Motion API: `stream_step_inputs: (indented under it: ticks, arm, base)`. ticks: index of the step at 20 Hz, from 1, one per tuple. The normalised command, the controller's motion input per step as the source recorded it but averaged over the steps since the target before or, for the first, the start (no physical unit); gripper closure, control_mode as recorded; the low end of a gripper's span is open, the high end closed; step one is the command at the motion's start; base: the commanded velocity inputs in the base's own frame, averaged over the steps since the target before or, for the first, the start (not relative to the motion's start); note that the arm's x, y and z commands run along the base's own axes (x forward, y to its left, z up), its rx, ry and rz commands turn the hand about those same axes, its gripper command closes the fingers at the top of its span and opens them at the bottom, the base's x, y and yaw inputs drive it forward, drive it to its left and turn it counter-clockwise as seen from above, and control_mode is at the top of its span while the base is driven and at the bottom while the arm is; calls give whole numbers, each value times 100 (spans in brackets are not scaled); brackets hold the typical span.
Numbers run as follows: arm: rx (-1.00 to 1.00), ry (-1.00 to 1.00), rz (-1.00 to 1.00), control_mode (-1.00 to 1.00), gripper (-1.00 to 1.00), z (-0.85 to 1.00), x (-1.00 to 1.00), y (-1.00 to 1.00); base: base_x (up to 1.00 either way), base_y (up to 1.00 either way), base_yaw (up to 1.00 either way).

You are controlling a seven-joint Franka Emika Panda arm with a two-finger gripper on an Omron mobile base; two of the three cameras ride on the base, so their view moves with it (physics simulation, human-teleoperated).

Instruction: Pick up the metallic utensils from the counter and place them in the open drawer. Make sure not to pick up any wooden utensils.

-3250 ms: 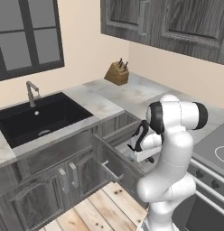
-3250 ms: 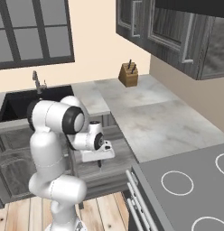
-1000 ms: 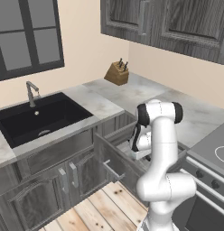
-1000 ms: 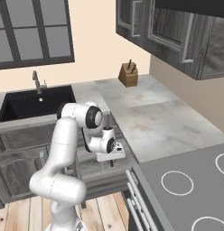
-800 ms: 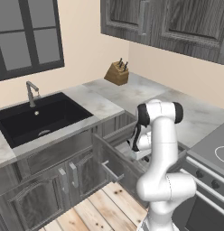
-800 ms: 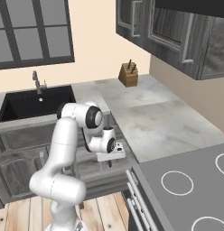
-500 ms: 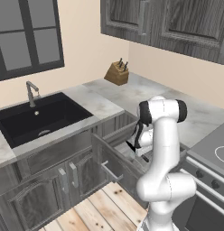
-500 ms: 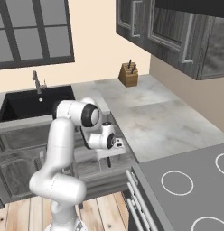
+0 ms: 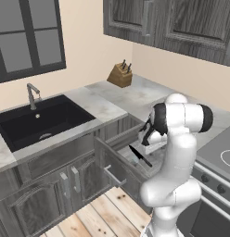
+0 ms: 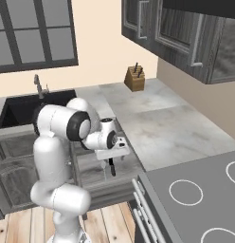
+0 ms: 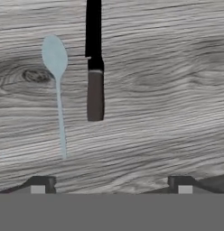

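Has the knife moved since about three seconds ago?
Yes. The knife was clamped in the gripper above the open drawer; now it lies on the drawer floor beside the spoon.

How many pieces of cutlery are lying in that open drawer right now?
2: a dark knife and a thin light blue spoon lie side by side, apart, on the drawer floor. Others could be hidden elsewhere inside.

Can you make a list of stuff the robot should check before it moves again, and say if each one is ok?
1. Knife is lying in the drawer: ok.
2. Spoon is lying in the drawer beside the knife, not touching it: ok.
3. Gripper is open with nothing between its fingers: ok.
4. Gripper is above the knife and spoon, not touching them: ok.
5. No metal utensils left on the counter: ok on the part the pictures show.
6. Wooden spoons left alone: cannot tell.
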Motion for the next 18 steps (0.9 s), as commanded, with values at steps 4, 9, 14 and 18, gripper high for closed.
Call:
stream_step_inputs:
  ticks: [4,9,14,18]
  arm:
    - [-1,0,0,-100,-100,99,-67,14]
    - [0,0,-2,-100,-100,100,-52,9]
    - [0,0,-11,-100,-100,100,-65,23]
    - [1,-5,-14,-100,-100,100,-87,47]
  base:
    - [0,0,0]
    - [0,0,0]
    - [0,0,0]
    - [0,0,0]
